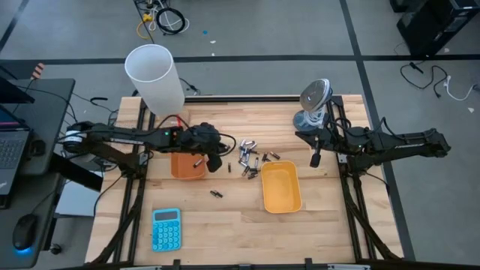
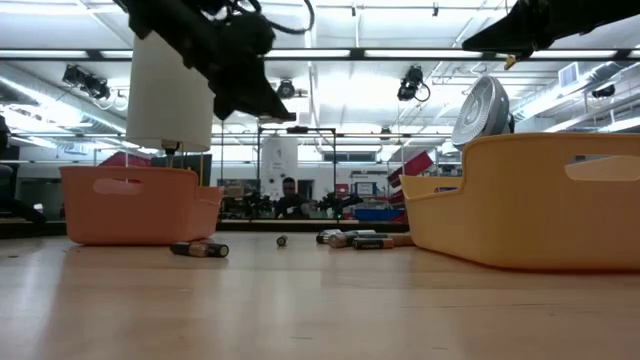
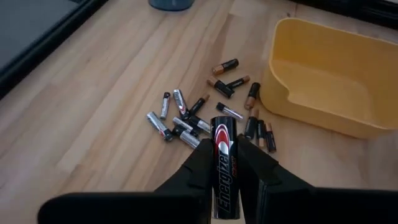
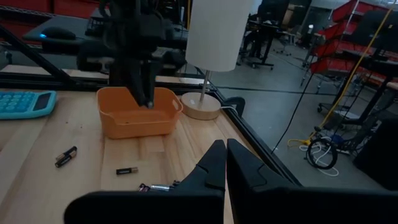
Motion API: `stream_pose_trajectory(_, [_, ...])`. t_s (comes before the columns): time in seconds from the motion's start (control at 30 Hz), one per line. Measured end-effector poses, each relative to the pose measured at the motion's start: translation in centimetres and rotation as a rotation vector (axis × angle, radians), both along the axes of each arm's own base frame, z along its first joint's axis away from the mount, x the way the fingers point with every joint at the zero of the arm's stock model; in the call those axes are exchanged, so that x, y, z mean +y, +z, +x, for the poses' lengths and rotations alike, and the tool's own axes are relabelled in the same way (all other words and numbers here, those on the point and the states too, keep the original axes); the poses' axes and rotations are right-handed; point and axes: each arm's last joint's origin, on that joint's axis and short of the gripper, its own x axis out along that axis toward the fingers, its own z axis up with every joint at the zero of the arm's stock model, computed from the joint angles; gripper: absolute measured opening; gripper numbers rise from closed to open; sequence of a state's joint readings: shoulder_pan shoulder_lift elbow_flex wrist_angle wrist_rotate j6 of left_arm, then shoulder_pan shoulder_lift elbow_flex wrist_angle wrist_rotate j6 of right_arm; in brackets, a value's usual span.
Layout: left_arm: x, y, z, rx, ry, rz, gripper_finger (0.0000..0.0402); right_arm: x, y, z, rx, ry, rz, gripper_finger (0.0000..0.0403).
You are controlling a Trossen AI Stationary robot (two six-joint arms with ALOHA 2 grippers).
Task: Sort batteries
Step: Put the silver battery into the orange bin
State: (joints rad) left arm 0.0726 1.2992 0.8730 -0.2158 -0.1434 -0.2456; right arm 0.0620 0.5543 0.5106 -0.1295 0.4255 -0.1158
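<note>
One black battery (image 3: pixel 224 163) sits clamped lengthwise between the fingers of the left gripper (image 1: pixel 215 159), which hangs above the counter (image 1: pixel 225 225) just right of the orange tray (image 1: pixel 187 165) — the label on the cell reads Energizer. About a dozen loose batteries (image 1: pixel 250 159) lie scattered in a cluster between the orange tray and the yellow tray (image 1: pixel 280 186), some silvery, some dark with copper ends; a few of them lie just beside the yellow tray's left wall. Two more cells lie apart from the cluster, nearer the front edge (image 1: pixel 216 194). The right gripper (image 1: pixel 316 160) waits off to the right of the cluster, beside the small fan (image 1: pixel 314 101), its fingers pressed together and holding nothing — a white lamp (image 1: pixel 155 75) stands at the far left and a blue calculator (image 1: pixel 166 229) lies at the near left
</note>
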Motion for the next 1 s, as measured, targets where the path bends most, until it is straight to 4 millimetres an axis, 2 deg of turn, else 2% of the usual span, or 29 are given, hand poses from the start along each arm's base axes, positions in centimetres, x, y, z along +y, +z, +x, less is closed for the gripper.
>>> stream_pose_trajectory(0.3, [-1.1,1.4,-3.6,0.129,-0.122,0.058,0.0042,0.0,0.0,0.0,0.004,0.002,-0.010,0.0003])
stream_pose_trajectory(0.5, [-1.3,1.4,-5.8,0.253,-0.123,0.062,0.0043,0.0,0.0,0.0,0.004,0.002,-0.011,0.0003])
stream_pose_trajectory(0.73, [-1.1,1.0,-6.7,0.351,-0.106,0.109,0.0042,0.0,0.0,0.0,0.007,0.002,-0.017,0.0003])
stream_pose_trajectory(1.0, [-0.8,1.0,-6.7,0.368,-0.126,0.173,0.0040,0.0,0.1,0.0,0.006,0.005,-0.034,0.0003])
